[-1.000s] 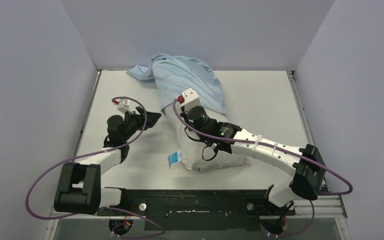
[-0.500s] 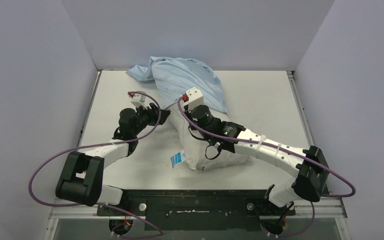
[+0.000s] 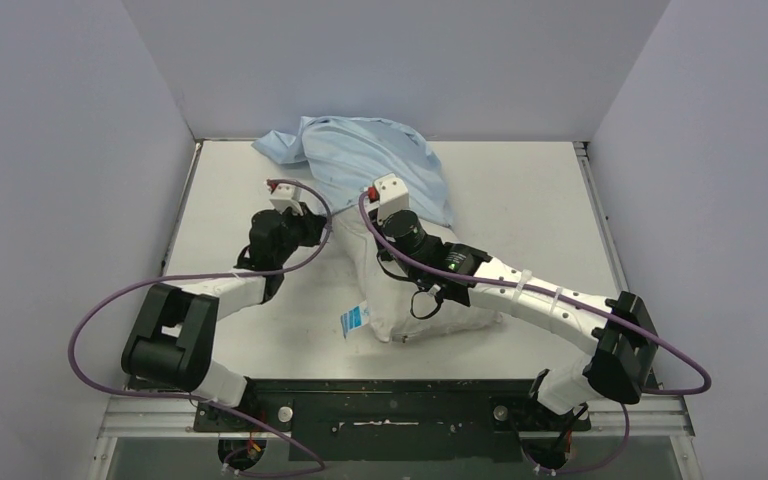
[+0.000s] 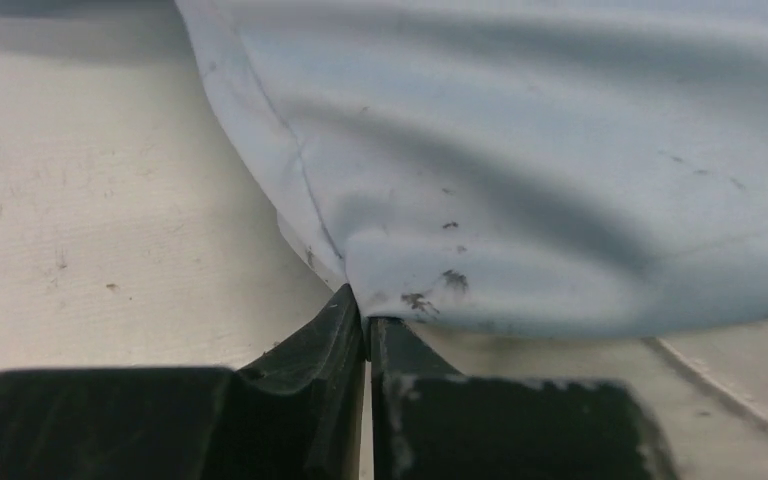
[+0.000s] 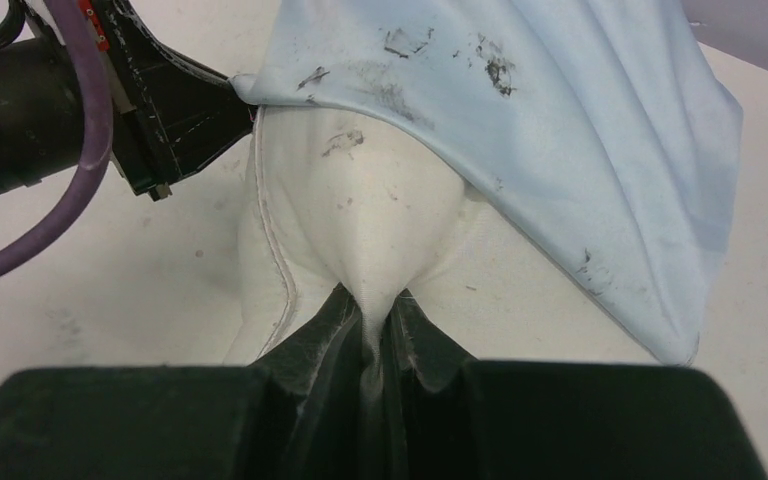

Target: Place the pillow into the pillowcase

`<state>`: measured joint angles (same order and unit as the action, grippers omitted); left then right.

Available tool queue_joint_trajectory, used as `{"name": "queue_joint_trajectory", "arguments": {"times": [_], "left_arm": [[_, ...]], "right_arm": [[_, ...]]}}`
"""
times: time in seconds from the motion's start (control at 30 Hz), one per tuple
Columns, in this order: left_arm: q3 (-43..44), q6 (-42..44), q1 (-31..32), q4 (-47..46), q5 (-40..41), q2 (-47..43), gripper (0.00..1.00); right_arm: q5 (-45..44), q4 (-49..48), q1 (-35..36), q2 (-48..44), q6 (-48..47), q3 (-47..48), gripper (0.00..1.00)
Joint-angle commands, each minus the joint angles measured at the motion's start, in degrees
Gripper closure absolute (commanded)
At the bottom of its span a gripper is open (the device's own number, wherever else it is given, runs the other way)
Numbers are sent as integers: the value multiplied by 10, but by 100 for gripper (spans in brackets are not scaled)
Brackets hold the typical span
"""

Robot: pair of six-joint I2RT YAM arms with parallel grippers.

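Mid-insertion. My left gripper (image 4: pixel 365 318) is pinched tight on the hem of the pillowcase (image 3: pixel 385 160), which lies bunched against the far edge of the table (image 3: pixel 520 190). My right gripper (image 5: pixel 370 316) clamps a fold of the pillow (image 3: pixel 400 305), which lies mid-table with its far end under that hem. Next, as I judge it: draw the hem toward the near edge while pushing the pillow in.

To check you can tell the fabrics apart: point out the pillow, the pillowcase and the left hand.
pillow (image 5: pixel 360 210): right wrist view, bare white bulge.
pillowcase (image 5: pixel 580 130): right wrist view, middle of the blue drape.
left hand (image 4: pixel 365 322): left wrist view, midway between its closed tips.
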<state>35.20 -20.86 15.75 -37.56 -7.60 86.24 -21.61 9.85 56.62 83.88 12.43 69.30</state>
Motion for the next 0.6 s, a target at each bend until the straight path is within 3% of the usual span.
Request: {"name": "queue_joint_trajectory", "arguments": {"times": [0.0,0.3,0.57], "left_arm": [[34,54,30,-2,-1,-73,100],[37,55,133,109,-26,-239,100],[104,45,165,163,-96,-279,100]], "right_arm": [[-13,-94,-6,-31,25,-3,100],[-42,-176,-29,-8,73,-27,100],[-93,-210,-49,6,119,15,100]]}}
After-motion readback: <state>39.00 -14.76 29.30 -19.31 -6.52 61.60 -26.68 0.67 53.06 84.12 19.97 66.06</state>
